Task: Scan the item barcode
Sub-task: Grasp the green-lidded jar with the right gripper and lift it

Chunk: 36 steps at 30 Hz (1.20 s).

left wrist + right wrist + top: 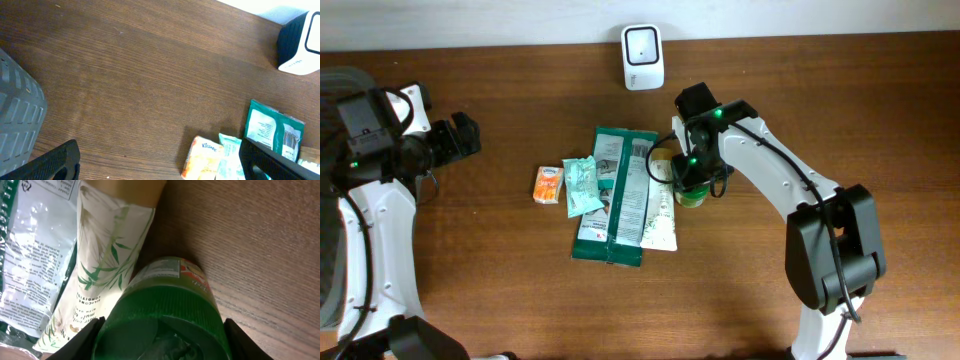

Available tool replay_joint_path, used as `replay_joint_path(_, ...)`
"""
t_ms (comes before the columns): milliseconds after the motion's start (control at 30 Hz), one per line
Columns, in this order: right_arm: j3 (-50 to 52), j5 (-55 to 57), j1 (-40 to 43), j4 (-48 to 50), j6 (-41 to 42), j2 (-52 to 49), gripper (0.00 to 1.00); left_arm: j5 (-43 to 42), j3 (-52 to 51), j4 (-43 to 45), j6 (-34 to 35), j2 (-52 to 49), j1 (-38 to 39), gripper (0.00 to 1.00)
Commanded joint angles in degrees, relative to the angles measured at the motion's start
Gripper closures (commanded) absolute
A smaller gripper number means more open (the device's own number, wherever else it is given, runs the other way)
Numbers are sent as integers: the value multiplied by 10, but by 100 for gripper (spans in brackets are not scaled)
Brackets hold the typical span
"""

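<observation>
The jar (165,305) is standing on the surface (720,290) beside the packets (620,200), the right gripper (162,336) clamping it; the left gripper (160,162) is hovering, jaws apart

Mock checkout bench, wooden table (500,270), white barcode scanner (643,57), packaged groceries (620,200)

Even, fairly bright light falls on the desk (520,290) from above. The overhead view is sharp, with only faint, soft shadows. The white scanner (643,56), well behind the jar (167,270), is close to washed out. In the left wrist view the wood grain looks slightly soft, and the corner past the scanner is blown white. In the right wrist view the jar's lid, nearest the lens, is blurred. Glare streaks the shiny packet (30,255) left of the jar, and a dark shadow lies just behind the jar.
</observation>
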<state>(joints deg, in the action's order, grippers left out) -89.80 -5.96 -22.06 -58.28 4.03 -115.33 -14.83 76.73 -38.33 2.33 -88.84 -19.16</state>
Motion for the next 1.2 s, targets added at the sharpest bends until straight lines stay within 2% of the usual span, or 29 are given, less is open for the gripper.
replay_joint_path(0,-14,21,12,-2,127,-4,57,-8,11,1,-11,10,-4,1)
replay_joint_path(67,-14,15,40,-1,266,-4,57,-8,11,1,-11,10,-4,1)
replay_joint_path(133,-14,5,63,-2,328,-4,63,-8,11,1,-11,10,-4,1)
replay_joint_path(167,-14,-12,81,-2,370,-4,74,-8,11,1,-11,10,-4,1)
replay_joint_path(233,-14,-25,105,-2,417,-4,82,-8,11,1,-11,10,-4,1)
replay_joint_path(367,-14,-16,128,1,460,-4,78,-8,11,1,-11,10,-4,1)
replay_joint_path(433,-14,-3,127,6,460,-4,71,-8,11,1,-11,10,-4,1)
replay_joint_path(500,-14,4,127,5,415,-4,53,-8,11,1,-11,10,-4,1)
replay_joint_path(600,-19,-23,127,0,284,4,5,-8,11,1,-11,10,-4,1)
replay_joint_path(633,-22,-23,127,-2,272,9,1,-8,11,1,-11,10,-4,1)
replay_joint_path(833,-72,-28,127,-76,96,67,2,-8,11,1,-11,10,-4,1)
replay_joint_path(1167,-72,-9,127,-82,82,73,2,-8,11,1,-11,10,-4,1)
